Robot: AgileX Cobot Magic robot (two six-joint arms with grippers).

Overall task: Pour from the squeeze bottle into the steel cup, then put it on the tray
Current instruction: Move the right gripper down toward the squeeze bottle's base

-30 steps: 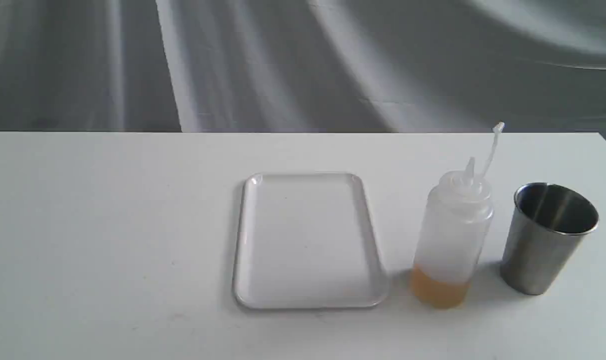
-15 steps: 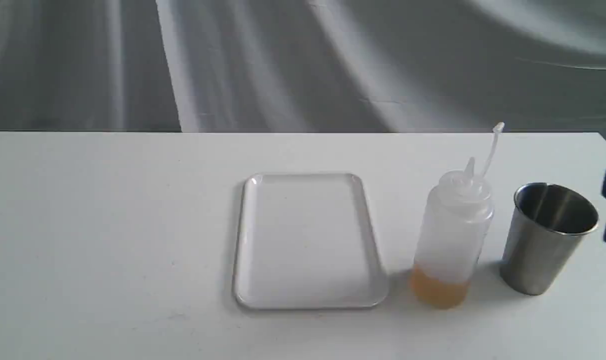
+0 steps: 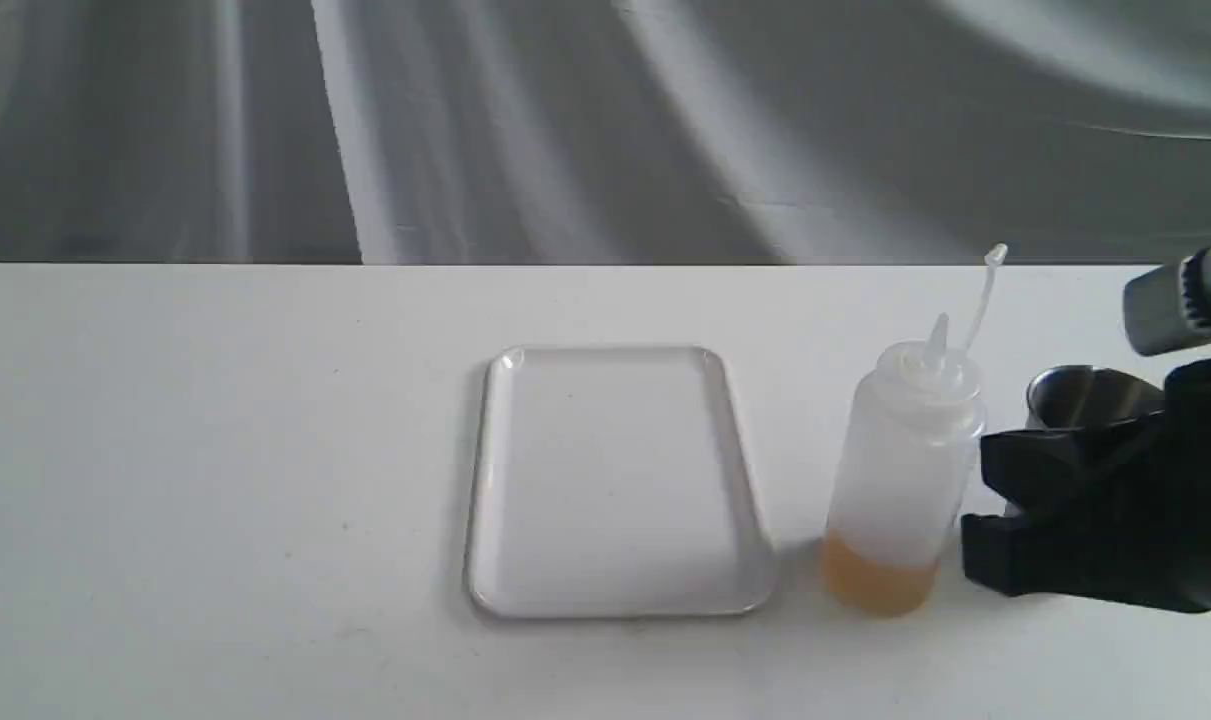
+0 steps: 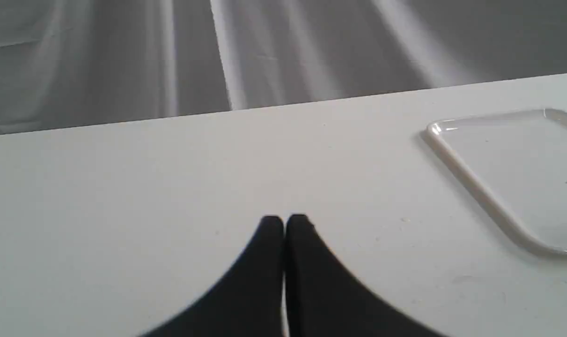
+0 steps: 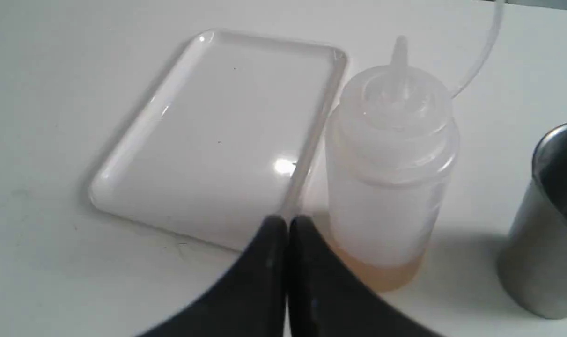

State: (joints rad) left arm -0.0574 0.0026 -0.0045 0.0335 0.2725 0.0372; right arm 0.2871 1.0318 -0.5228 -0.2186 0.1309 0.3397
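Observation:
The squeeze bottle (image 3: pixel 905 470) stands upright on the table with amber liquid at its bottom and its cap strap sticking up. Right of it, the steel cup (image 3: pixel 1080 393) shows only its rim, the rest hidden behind my right gripper (image 3: pixel 975 510). That gripper is shut and empty, its tips just right of the bottle's lower body and apart from it. In the right wrist view the shut gripper (image 5: pixel 287 222) sits near the bottle (image 5: pixel 391 164), with the cup (image 5: pixel 545 224) beyond. The tray (image 3: pixel 615 480) lies empty left of the bottle. My left gripper (image 4: pixel 284 220) is shut, over bare table.
A white table (image 3: pixel 215 450) carries everything, and grey cloth hangs behind its far edge. In the left wrist view a corner of the tray (image 4: pixel 498 164) lies off to one side of the fingers. The table's right edge is close behind the cup.
My right arm has come in from the right edge and now covers most of the cup, its tips close to the bottle. Bottle, cup and tray have not moved.

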